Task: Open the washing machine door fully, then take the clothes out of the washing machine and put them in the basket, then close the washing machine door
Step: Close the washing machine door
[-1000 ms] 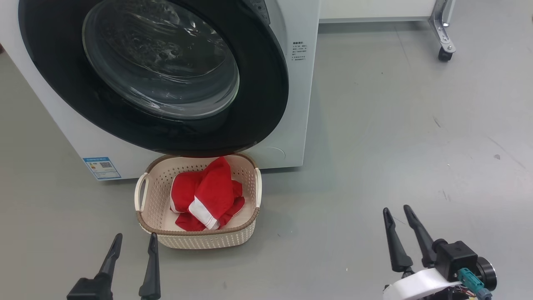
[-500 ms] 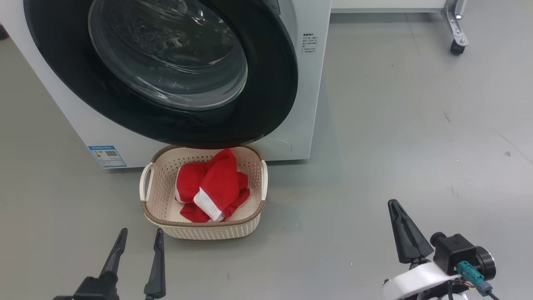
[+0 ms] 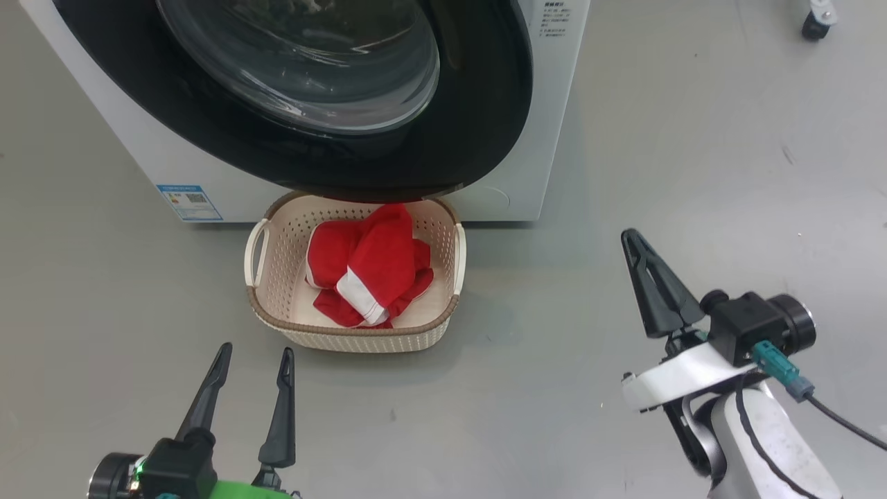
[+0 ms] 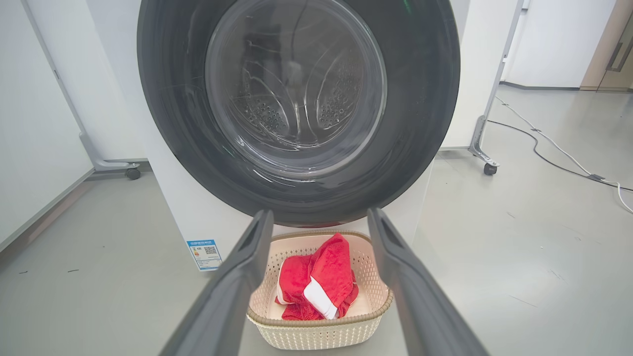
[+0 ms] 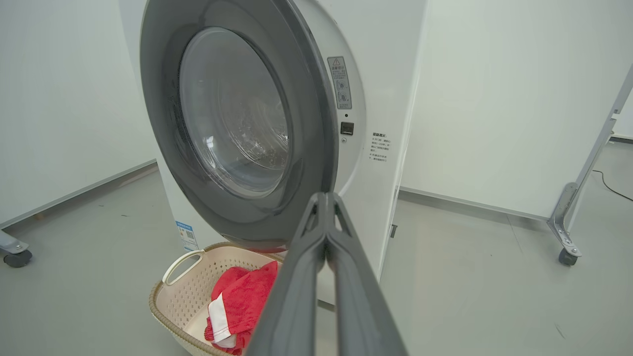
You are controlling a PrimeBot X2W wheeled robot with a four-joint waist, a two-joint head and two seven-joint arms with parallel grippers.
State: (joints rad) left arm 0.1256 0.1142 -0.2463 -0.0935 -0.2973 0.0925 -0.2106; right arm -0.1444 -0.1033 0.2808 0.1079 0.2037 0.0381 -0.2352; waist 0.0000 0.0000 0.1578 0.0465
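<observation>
Head view, lower left of the frame: the left end effector [image 3: 256, 351] is seen with its two dark fingers spread wide, pointing up the frame towards the basket [image 3: 353, 331]. It hangs above the grey floor [image 3: 693, 173], near the basket's front wall but apart from it. In the left wrist view the basket is framed between these two fingers.

Right of centre in the head view: the right end effector [image 3: 629, 240] is shut, its fingers pressed together to a single point. It is raised over bare floor, well apart from the basket.

The basket stands on the floor at the centre of the head view, just in front of the washing machine [image 3: 554, 125] and partly under the lower edge of the washing machine door [image 3: 305, 83]. The clothes [image 3: 367, 274] lie bunched inside the basket, red with a white band uppermost.

The door fills the upper left and centre of the head view. In the right wrist view its black rim is seen standing out from the white front of the machine; it is partly open, not latched. The steel drum is visible through the glass in the left wrist view.

A small blue sticker [image 3: 189, 202] is noted on the machine's lower left front.
</observation>
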